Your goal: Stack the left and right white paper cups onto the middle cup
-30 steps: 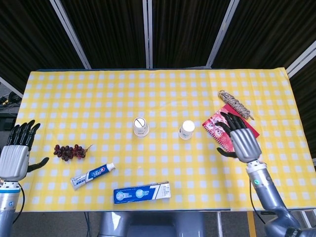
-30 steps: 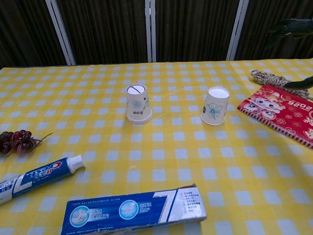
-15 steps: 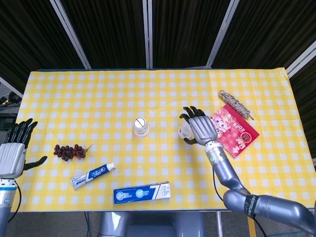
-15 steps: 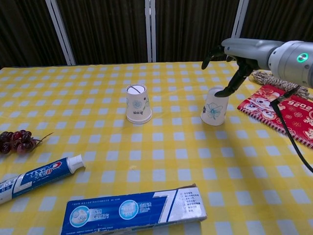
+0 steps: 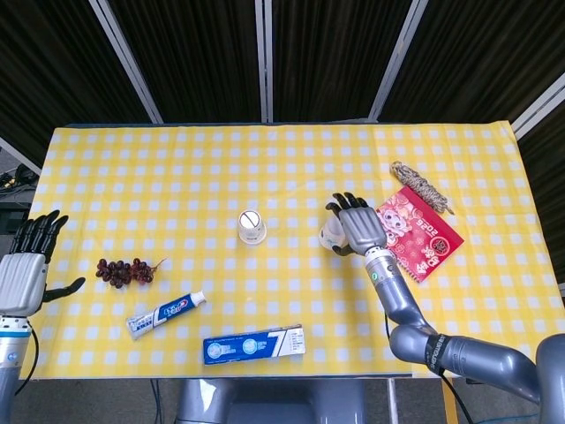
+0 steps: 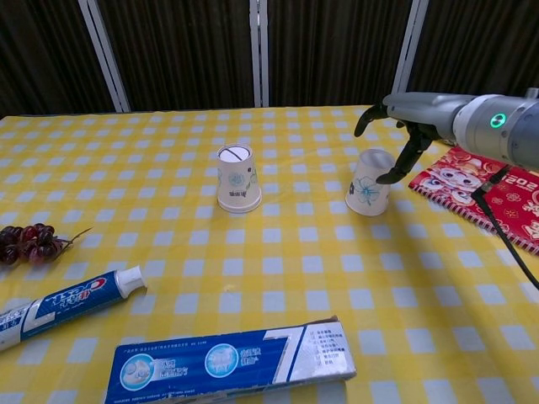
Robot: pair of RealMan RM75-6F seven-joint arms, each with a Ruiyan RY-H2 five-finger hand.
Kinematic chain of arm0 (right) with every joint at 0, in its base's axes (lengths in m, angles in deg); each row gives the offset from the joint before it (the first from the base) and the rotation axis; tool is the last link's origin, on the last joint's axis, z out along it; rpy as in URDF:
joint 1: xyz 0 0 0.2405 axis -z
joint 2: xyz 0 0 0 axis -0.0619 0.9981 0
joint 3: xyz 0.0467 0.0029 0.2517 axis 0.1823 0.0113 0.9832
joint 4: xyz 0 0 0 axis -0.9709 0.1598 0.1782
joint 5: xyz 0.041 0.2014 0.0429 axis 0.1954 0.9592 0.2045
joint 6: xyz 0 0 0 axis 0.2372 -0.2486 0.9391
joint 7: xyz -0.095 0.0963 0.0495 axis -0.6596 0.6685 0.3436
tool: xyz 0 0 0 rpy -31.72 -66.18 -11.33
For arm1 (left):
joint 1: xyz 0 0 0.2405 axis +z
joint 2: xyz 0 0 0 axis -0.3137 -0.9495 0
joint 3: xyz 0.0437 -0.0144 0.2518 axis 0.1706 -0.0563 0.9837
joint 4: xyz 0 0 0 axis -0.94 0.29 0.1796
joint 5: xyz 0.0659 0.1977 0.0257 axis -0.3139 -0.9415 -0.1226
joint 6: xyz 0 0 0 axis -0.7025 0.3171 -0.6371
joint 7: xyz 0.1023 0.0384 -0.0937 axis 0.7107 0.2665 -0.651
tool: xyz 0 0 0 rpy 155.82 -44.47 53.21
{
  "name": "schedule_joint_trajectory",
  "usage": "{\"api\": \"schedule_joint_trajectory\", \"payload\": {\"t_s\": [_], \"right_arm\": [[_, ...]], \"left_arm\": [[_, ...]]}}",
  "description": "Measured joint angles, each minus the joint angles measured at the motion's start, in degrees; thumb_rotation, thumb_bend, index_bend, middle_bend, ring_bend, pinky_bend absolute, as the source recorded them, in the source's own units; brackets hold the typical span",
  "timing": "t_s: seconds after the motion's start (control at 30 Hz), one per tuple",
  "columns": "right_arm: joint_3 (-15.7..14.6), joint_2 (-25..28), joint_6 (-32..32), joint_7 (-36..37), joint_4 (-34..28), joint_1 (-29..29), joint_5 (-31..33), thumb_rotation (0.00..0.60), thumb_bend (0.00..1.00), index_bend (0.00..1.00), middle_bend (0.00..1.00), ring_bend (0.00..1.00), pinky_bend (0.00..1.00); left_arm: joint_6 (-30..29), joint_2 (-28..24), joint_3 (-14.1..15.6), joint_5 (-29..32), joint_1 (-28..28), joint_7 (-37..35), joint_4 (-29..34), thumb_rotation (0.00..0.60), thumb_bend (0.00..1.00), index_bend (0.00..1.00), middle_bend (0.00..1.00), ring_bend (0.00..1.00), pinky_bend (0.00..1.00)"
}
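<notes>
Two white paper cups with a blue flower print stand upside down on the yellow checked cloth. One cup (image 5: 252,227) (image 6: 237,178) is at the table's middle. The other cup (image 5: 333,234) (image 6: 369,183) stands to its right. My right hand (image 5: 357,225) (image 6: 404,126) hovers at that right cup with fingers spread and arched over its top. The thumb reaches down along the cup's right side, and I cannot tell whether it touches. My left hand (image 5: 25,265) hangs with fingers apart off the table's left edge, holding nothing; only the head view shows it.
Dark grapes (image 5: 124,270) (image 6: 29,242) lie at the left. A toothpaste tube (image 5: 166,314) (image 6: 63,299) and a blue toothpaste box (image 5: 254,344) (image 6: 229,364) lie near the front edge. A red notebook (image 5: 422,234) (image 6: 488,194) and a rope coil (image 5: 421,186) (image 6: 463,133) are at the right.
My right hand swung left from over the red notebook to the right cup and now arches over it. The cups stay in place. The left hand has barely shifted.
</notes>
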Motion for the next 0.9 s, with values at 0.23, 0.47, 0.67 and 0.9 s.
{"api": "schedule_joint_trajectory", "payload": {"t_s": [0.23,0.47,0.67,0.9], "right_arm": [[-1.25,-1.02,1.10,-0.07,2.92,-0.72,2.04,0.600,0.15,0.25,0.08,0.00,0.16],[-1.90,-2.34,1.89,1.44,5.94,-1.24,2.93,0.600,0.19,0.36,0.18,0.09,0.27],[-2.00,-3.47,1.08,3.19,7.25,-1.34,1.01,0.600,0.22,0.43,0.29,0.21,0.39],[-1.25,-3.10,-1.05,4.25,5.74,-1.48,-1.44,0.600,0.22,0.44,0.29,0.21,0.39]], "left_arm": [[0.37,-0.09,-0.32,-0.82,0.34,-0.11,0.10,0.600,0.11,0.04,0.00,0.00,0.01],[0.75,-0.19,-0.80,-1.15,0.62,-0.45,0.12,0.600,0.11,0.05,0.00,0.00,0.00],[1.03,-0.11,-1.18,-1.47,0.80,-0.68,0.00,0.600,0.11,0.05,0.00,0.00,0.00],[1.37,-0.12,-1.68,-1.46,1.03,-0.91,-0.18,0.600,0.11,0.05,0.00,0.00,0.00]]}}
